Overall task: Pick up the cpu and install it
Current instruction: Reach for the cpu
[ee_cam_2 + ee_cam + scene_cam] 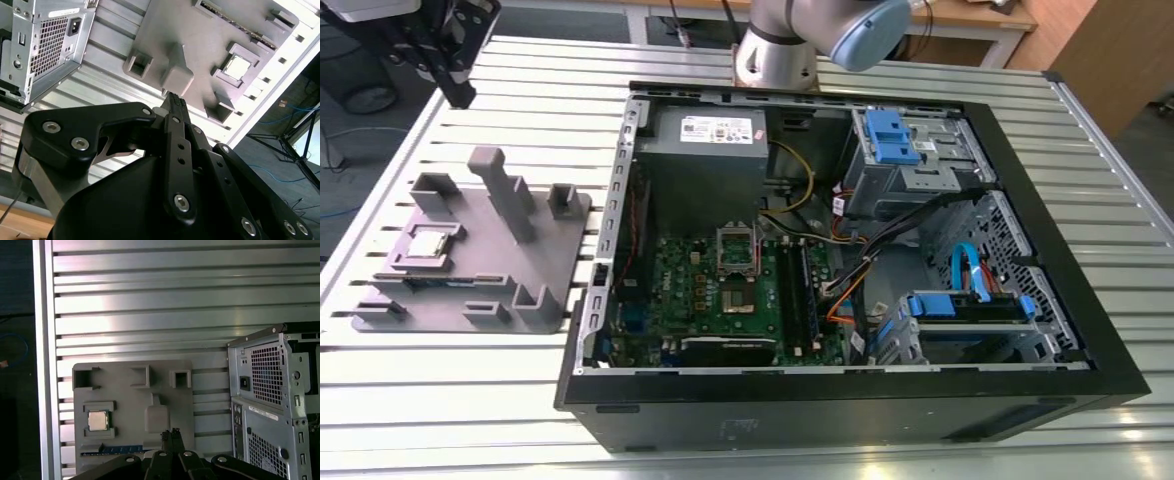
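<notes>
The cpu (98,420) lies in its square recess on the grey fixture (127,410), which rests on the slatted desk (150,315) beside the open computer case (854,230). My pincer (170,432) hangs above the fixture, fingers together with nothing between them, clear of the chip. In the exterior view the socket (736,250) on the motherboard looks empty, so I judge both the pickup and the install are left: 0 of 2.
</notes>
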`<state>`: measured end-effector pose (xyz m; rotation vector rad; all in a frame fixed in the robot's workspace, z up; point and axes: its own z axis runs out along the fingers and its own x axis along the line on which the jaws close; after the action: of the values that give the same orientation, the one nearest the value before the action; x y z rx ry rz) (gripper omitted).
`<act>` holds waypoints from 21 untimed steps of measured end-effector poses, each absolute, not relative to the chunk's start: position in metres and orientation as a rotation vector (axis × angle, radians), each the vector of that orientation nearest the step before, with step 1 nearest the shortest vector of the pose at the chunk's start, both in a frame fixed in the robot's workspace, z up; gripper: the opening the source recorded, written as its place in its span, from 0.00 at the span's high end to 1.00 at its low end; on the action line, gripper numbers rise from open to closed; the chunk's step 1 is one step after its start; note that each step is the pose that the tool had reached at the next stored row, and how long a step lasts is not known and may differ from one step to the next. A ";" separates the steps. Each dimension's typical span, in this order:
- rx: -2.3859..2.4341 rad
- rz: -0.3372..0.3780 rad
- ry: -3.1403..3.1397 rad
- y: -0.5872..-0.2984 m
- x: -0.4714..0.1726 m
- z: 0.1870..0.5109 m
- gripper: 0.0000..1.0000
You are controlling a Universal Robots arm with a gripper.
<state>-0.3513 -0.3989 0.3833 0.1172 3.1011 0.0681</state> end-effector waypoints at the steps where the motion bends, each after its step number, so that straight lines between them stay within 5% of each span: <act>1: 0.117 0.068 3.101 -0.399 -0.353 0.383 0.89; 21: 0.117 0.068 3.101 -0.399 -0.362 0.378 0.89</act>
<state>-0.3625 -0.3990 0.3780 0.1172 3.1012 0.0680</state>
